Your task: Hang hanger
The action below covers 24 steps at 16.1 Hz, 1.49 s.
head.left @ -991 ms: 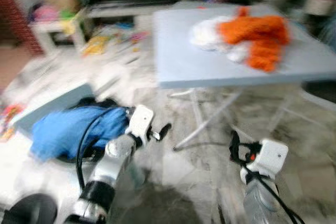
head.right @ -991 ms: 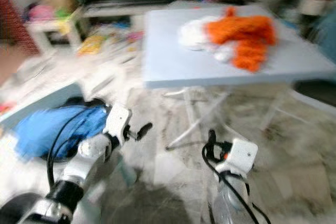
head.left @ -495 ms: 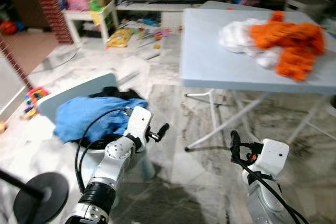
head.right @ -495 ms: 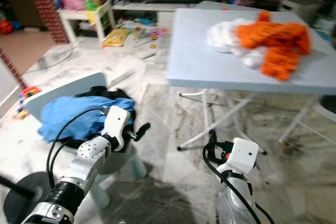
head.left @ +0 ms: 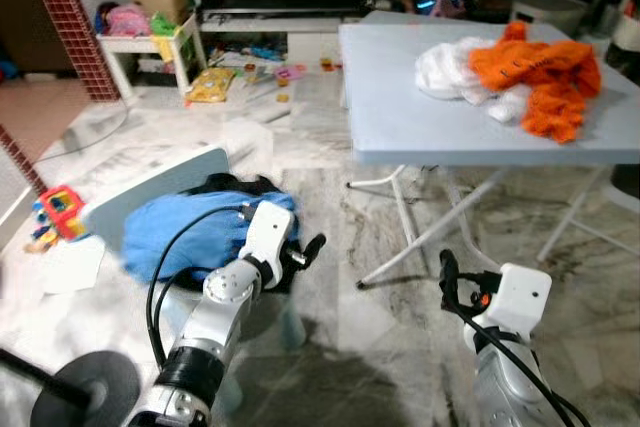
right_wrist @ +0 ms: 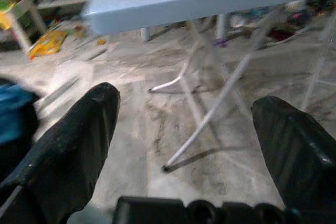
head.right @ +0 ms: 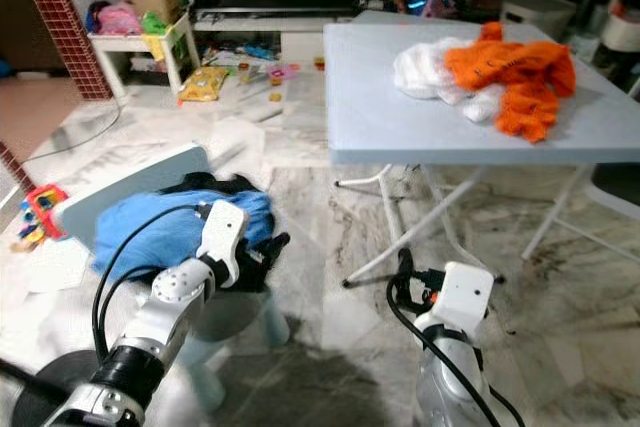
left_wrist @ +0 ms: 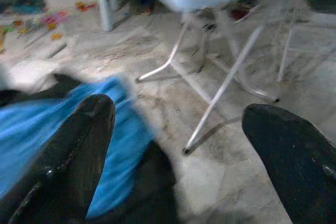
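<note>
1. Far left of the head view: a round black stand base is sitting at the lower left corner, with a thin dark pole running off the edge. It's probably part of a standing fan, but that's a guess. Nothing is being hung on it.

2. Left of centre: a blue garment is being draped over a small pale chair, with something dark bunched underneath it. No hanger can be picked out in it or anywhere else, so where the task's thing is can't be told from these shots.

3. Lower left-centre: the left gripper is being held out just beside the blue garment. In the left wrist view its fingers are spread wide apart with only floor, blue cloth and table legs between them, so nothing is being held.

4. Lower right-centre: the right gripper is being held low over the marble floor, near the folding legs of the table. The right wrist view shows its fingers wide apart too, and empty.

5. Upper right: a pale blue table is carrying a pile of orange clothing on top of white clothing. Neither pile is being touched by either arm.

6. Progress call: the job looks like it's barely being started. Nothing is being gripped, no hanger is being spotted, so finding it, grabbing it and getting it onto a rail are all being left to do.
</note>
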{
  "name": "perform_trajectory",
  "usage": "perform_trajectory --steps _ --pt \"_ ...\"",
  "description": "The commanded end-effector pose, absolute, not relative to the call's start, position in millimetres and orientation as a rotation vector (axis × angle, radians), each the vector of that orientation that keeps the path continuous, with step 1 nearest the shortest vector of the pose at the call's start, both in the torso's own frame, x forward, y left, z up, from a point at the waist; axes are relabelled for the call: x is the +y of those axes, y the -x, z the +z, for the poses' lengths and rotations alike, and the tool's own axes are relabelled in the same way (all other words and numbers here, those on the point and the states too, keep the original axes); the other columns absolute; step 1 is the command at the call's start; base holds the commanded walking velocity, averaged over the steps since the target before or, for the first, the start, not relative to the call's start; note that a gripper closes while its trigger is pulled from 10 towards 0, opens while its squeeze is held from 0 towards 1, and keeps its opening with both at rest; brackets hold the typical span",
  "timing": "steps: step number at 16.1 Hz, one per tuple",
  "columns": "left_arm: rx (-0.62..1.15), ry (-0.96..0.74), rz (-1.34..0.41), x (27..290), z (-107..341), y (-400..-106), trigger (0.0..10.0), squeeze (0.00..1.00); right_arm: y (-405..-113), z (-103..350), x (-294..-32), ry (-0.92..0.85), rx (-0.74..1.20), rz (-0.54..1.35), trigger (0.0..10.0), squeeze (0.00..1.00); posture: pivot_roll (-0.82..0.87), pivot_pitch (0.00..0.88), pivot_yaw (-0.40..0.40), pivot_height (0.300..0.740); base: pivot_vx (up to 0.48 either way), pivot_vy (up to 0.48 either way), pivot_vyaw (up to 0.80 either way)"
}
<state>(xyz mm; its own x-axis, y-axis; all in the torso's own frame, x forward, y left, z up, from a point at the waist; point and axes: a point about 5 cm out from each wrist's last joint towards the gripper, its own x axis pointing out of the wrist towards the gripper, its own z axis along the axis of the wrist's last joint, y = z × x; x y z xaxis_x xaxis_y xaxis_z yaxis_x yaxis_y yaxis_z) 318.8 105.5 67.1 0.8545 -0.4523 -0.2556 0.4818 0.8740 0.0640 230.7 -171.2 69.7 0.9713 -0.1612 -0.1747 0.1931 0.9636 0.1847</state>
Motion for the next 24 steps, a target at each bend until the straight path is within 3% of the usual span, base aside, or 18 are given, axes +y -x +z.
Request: perform_trajectory --steps 1,6,14,24 --pt "0.241 -0.138 -0.480 111.1 68.5 -320.7 10.0 0.00 -233.6 76.7 -167.0 -0.204 0.136 -0.166 10.0 0.00 0.07 0.000 -0.034 0.740 0.000 0.458 0.00" --pt "0.215 -0.090 -0.503 109.8 71.8 -320.4 10.0 0.00 -233.8 76.2 -165.7 -0.195 0.139 -0.153 10.0 0.00 0.07 0.000 -0.036 0.740 0.000 0.090 0.00" --pt "0.228 -0.040 -0.507 109.9 71.9 -321.8 10.0 0.00 -235.4 76.4 -165.5 -0.183 0.142 -0.144 10.0 0.00 0.06 0.000 -0.040 0.740 0.000 0.000 0.52" --pt "0.239 -0.034 -0.524 107.2 70.1 -320.9 10.0 0.00 -236.9 75.3 -163.7 -0.165 0.149 -0.123 10.0 0.00 0.06 0.000 -0.046 0.740 0.264 0.000 0.00"
